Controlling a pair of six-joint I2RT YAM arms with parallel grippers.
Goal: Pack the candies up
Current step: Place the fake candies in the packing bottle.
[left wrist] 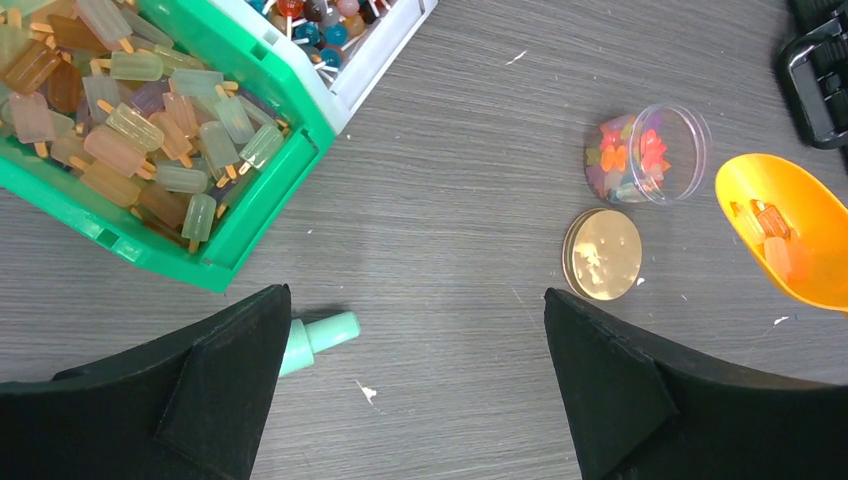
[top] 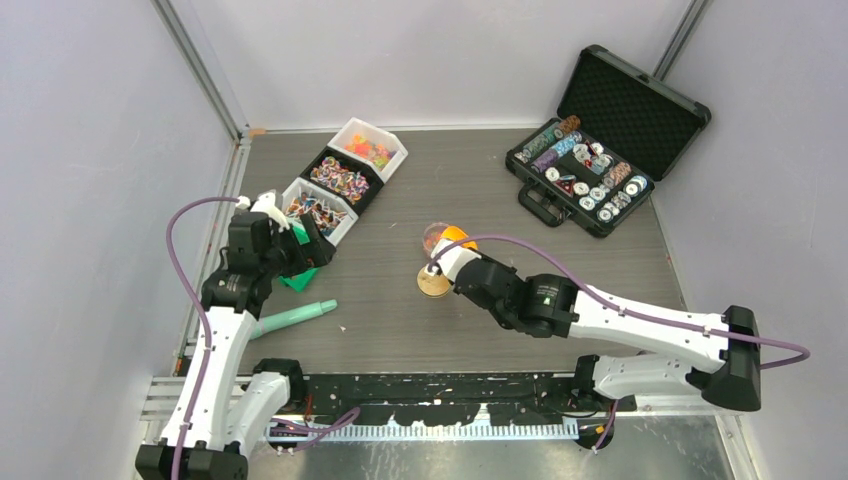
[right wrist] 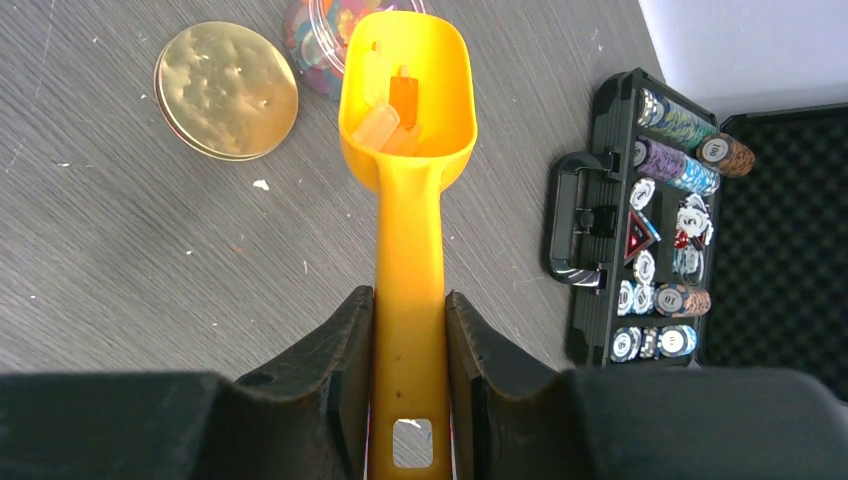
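On the left, our left gripper point(left wrist: 415, 297) is hanging over the table with its two fingers spread wide, and it is gripping nothing. Just ahead of it a green bin point(left wrist: 268, 215) is sitting tilted, and it is holding lots of candies point(left wrist: 140, 130) shaped like tiny ice pops. Other candies are lying in the three bins point(top: 340, 178) behind it. A mint-green stick point(left wrist: 325, 335) is lying on the table close to the left fingers.

In the middle, a small clear jar point(left wrist: 650, 155) is waiting with its top off and many candies inside. Its gold lid point(left wrist: 603, 253) is lying flat just beside it.

Further right, our right gripper point(right wrist: 408, 300) is squeezing the handle of the orange scoop point(right wrist: 408, 110). The scoop's bowl is reaching the jar's rim with a few candies in it, though we cannot tell if it is touching.

We are guessing these candies are very light, hard and slippery, so they may be sliding and bouncing when poured. They are looking too small for our fat fingers to pinch, so we are holding the scoop by its handle instead. The jar is looking light too, so a bump could be tipping it over.

At the far right, an open black case point(top: 590, 175) of poker chips is sitting well apart from the jar.
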